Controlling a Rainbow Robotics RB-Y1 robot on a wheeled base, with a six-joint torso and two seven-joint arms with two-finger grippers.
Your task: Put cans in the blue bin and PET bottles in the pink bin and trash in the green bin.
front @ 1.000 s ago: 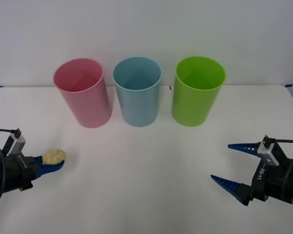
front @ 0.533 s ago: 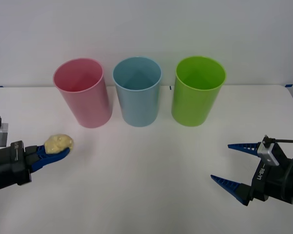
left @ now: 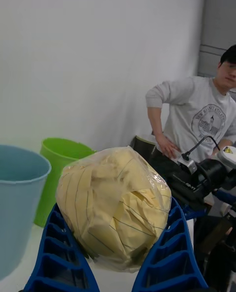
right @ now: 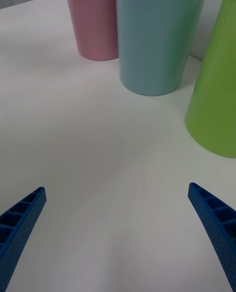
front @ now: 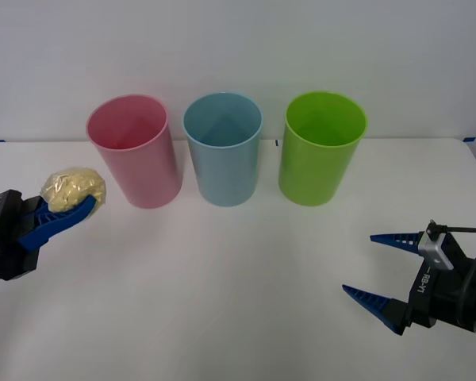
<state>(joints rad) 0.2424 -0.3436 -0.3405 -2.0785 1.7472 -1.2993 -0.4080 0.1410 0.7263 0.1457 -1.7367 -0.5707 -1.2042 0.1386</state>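
- Nearest, the right gripper (front: 381, 270) sits low over the white table (front: 238, 286) at the robot's right, its blue ribbed fingers (right: 19, 223) spread wide with bare tabletop between them.
- Ahead of those open jaws, well apart from them, stand the three plain tapered plastic cylinder bins in a row.
- At the robot's left, the left gripper (front: 67, 210) is raised off the table, its blue fingers (left: 54, 252) closed around the trash (front: 74, 189), a pale yellow crumpled ball of lined paper in clear film; the ball (left: 114, 206) bulges out above and between the two fingers.
- Just beyond that held ball stands the pink bin (front: 133, 149), near it but not touching.
- Farther along from the left jaws come the light blue bin (front: 222, 148) in the middle and then the bright lime green bin (front: 322, 148), which is the one farthest from the trash.
- All three bins are upright, open-topped, and near the table's far edge against the white wall (front: 238, 48).
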